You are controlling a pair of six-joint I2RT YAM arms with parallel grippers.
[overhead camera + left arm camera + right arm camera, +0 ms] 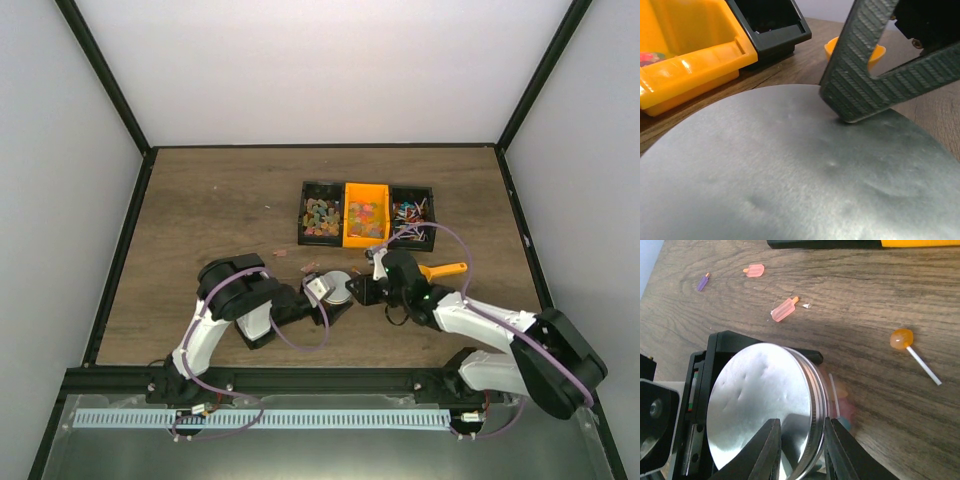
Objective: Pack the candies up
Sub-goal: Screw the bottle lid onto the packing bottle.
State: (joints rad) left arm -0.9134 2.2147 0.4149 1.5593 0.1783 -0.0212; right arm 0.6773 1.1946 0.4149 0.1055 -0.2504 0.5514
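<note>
My left gripper [328, 296] is shut on a clear jar with a silver lid [765, 405], held upright on the table. In the left wrist view the lid [780, 170] fills the lower part of the frame. My right gripper [801, 422] is open a little, straddling the lid's rim, one finger over the lid's face, the other beside the jar wall. Candies show faintly through the jar [842, 402]. Loose candies lie on the wood: pink ice-lolly shapes [784, 310], a purple one [703, 282] and an orange lollipop [901, 339]. More candies fill the bins [320, 215].
Three bins stand in a row at the back centre: black [302, 213], orange [351, 236], black [430, 212]. An orange scoop [441, 270] lies just right of the right gripper. A few small candies [281, 254] lie left of the jar.
</note>
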